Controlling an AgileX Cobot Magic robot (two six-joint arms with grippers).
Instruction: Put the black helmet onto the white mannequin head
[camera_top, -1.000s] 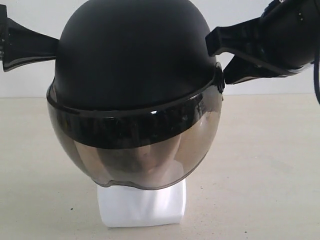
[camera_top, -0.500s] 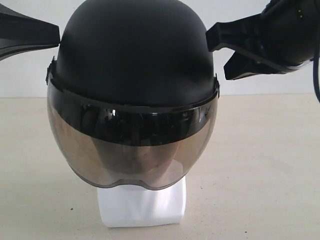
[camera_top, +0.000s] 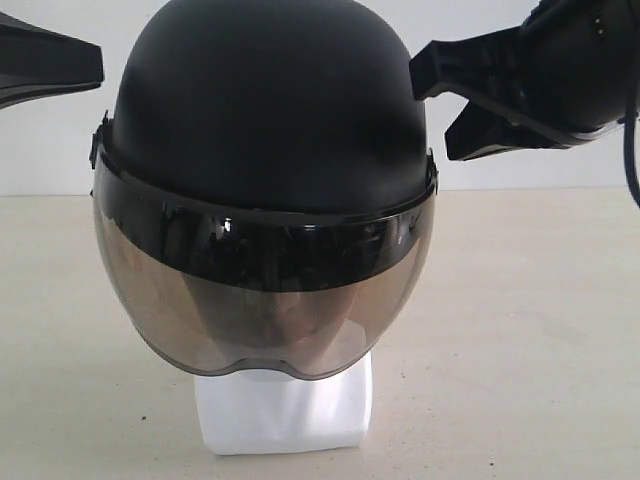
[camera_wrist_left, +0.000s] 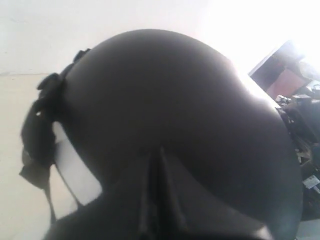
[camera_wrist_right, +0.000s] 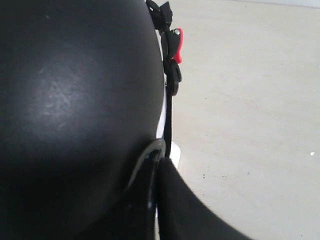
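Note:
The black helmet (camera_top: 265, 100) sits level over the white mannequin head (camera_top: 285, 415). Its smoky visor (camera_top: 265, 300) covers the face, so only the neck and squarish base show plainly. In the exterior view my left gripper (camera_top: 98, 68) is shut, a short gap away from the helmet's left side. My right gripper (camera_top: 416, 78) is shut with its tips against the helmet's upper right side. In the left wrist view the shut left gripper (camera_wrist_left: 156, 150) points at the dark shell (camera_wrist_left: 165, 95). In the right wrist view the shut right gripper (camera_wrist_right: 160, 159) lies against the shell (camera_wrist_right: 75, 90).
The head stands on a pale beige tabletop (camera_top: 530, 330) in front of a white wall (camera_top: 480, 170). The helmet's strap and red buckle clip (camera_wrist_right: 178, 45) hang at its side. A dark cable (camera_top: 632, 160) runs down from the right arm.
The helmet has gone from tilted to level on the head. My left gripper has pulled back leftward and slightly up, off the shell. The right gripper has hardly moved.

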